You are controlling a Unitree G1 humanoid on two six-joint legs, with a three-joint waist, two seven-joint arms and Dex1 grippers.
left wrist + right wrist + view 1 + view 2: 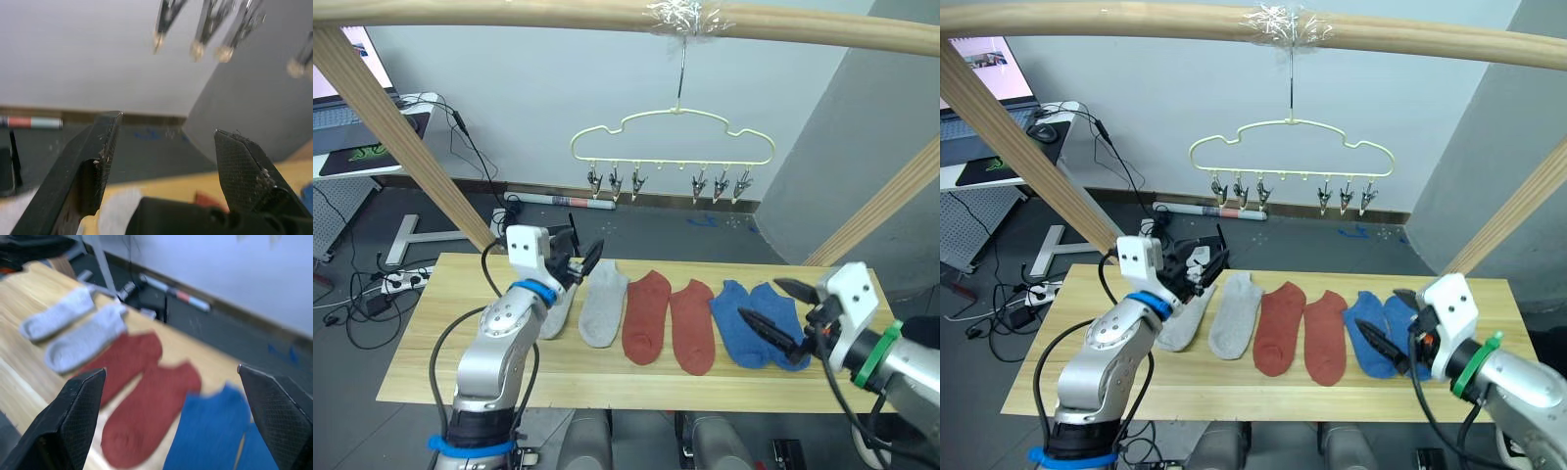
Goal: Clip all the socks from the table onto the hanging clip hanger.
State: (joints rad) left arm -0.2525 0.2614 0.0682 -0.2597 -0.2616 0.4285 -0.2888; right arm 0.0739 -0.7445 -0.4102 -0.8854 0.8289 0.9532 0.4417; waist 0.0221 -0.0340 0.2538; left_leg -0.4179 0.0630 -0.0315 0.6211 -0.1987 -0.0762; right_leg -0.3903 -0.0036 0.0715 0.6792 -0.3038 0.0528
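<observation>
While the clip hanger (672, 142) hangs by its hook from a wooden beam (607, 14), long axis left to right and clips pointing down, six socks lie in a row on the table (440, 338), each running near to far: two grey (604, 305), two red (647, 315), two blue (741, 320). The left gripper (579, 259) hovers over the leftmost grey sock, fingers spread; the right gripper (781, 313) gapes above the blue pair. The left wrist view shows parted fingers (93, 166) under blurred shapes, probably the clips. The right wrist view frames the socks between wide fingers (80, 406).
</observation>
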